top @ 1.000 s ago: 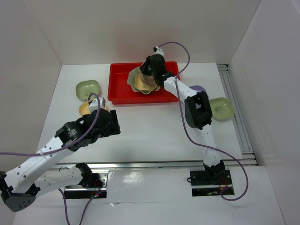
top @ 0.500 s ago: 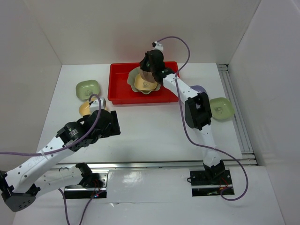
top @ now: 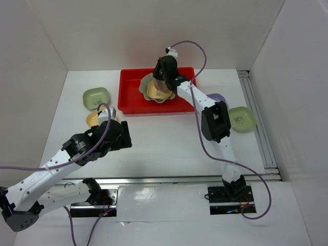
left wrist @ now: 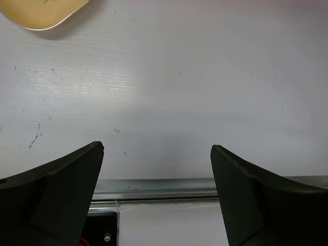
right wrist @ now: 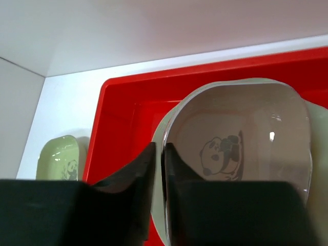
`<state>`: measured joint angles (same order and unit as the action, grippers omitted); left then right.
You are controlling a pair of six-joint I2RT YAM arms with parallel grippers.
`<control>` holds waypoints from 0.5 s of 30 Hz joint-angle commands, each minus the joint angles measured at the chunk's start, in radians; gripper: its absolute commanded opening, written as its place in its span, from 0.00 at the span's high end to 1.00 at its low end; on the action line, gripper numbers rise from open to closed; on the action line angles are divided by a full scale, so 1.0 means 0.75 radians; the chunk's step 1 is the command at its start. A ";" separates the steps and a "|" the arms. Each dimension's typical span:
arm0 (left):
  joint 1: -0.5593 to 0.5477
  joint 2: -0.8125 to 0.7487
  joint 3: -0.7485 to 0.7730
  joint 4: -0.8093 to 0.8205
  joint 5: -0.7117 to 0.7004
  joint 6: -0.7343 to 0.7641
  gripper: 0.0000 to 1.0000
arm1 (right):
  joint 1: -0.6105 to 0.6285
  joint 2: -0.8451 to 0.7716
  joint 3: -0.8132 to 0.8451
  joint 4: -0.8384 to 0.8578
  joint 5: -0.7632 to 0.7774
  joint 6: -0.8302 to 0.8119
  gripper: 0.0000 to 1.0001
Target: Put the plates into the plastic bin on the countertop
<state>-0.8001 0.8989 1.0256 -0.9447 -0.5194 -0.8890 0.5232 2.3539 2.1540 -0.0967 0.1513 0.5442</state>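
The red plastic bin (top: 132, 97) (right wrist: 123, 118) sits at the back of the white countertop (top: 164, 133). In it lies the large pale green plate (top: 146, 84) (right wrist: 319, 138) with a yellow plate (top: 154, 92) on top. A brownish pink plate (right wrist: 246, 128) with a panda picture rests over these. My right gripper (top: 163, 82) (right wrist: 160, 151) straddles its left rim, open only a crack, with a thin gap beside the rim. My left gripper (top: 119, 137) (left wrist: 156, 154) hangs wide open and empty over bare countertop.
Outside the bin lie a green plate (top: 96, 97) (right wrist: 60, 159) at the left and a yellow plate (top: 93, 119) (left wrist: 43, 11) by my left arm. A lavender plate (top: 218, 96) and a green plate (top: 242, 118) lie at the right. Metal rails (top: 259, 123) (left wrist: 154, 187) edge the counter.
My right gripper has stayed in place over the bin and its jaws have parted a little off the pink plate's rim. The left arm has not moved.
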 commanded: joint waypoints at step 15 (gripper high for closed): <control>-0.005 -0.033 -0.013 0.030 -0.034 0.024 0.01 | 0.055 -0.085 0.196 -0.049 0.058 -0.075 0.00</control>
<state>-0.8001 0.8898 1.0241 -0.9417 -0.5198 -0.8890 0.5491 2.3516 2.2383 -0.1162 0.1577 0.5121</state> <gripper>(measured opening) 0.990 0.999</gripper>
